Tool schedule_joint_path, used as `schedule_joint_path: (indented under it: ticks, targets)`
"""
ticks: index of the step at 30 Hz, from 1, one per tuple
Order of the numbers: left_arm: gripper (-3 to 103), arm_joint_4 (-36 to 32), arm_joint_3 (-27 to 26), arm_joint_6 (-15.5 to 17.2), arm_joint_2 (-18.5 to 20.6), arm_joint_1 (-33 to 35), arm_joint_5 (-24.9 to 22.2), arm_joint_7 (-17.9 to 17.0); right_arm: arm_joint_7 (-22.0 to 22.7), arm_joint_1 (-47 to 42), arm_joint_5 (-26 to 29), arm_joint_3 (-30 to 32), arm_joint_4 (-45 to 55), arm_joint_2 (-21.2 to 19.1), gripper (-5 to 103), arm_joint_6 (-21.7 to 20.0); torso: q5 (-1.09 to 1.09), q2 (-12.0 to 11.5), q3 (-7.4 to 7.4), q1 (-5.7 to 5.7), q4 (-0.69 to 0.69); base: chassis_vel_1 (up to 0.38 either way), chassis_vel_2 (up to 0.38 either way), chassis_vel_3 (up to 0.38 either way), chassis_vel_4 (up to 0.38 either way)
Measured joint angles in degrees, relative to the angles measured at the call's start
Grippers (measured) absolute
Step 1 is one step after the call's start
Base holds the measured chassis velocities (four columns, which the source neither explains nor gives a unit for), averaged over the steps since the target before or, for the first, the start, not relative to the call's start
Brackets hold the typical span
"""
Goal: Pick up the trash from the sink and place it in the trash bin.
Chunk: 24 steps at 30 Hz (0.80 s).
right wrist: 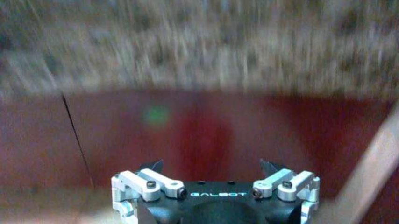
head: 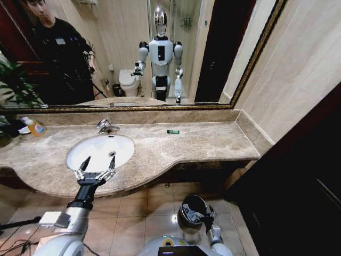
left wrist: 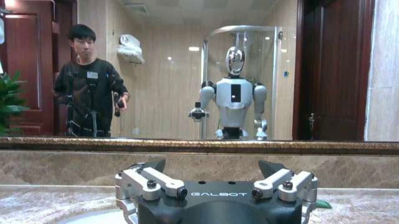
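While the left tool [head: 98,166] hangs spread wide and empty over the sink [head: 80,146], the right tool's [right wrist: 215,175] jaws stand apart, holding nothing.

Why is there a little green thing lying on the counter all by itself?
That small dark-green piece lies alone on the marble top, right of the sink, so it looks stray. The left gripper hovers open at the basin.

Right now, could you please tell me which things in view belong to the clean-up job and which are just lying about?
Job:
sink
small green piece on the counter
trash bin on the floor
left claw, open at the sink's front edge

Lying about:
orange bottle
tap
plant
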Motion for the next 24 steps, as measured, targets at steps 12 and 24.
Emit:
schedule_joint_path:
  ticks: [12,24]
  targets:
    - [100,0.00,0.00,0.00,0.01,0.00,0.00,0.00,-4.69,-4.46,1.37,0.18,31.17,-6.85,100,-10.57,0.00,0.00,0.00,-0.01,-0.01,0.000,0.000,0.000,0.000]
    - [100,0.00,0.00,0.00,0.00,0.00,0.00,0.00,-24.18,26.19,16.61,-3.98,21.13,-16.62,100,-25.52,0.01,0.00,0.01,0.00,0.01,0.000,0.000,0.000,0.000]
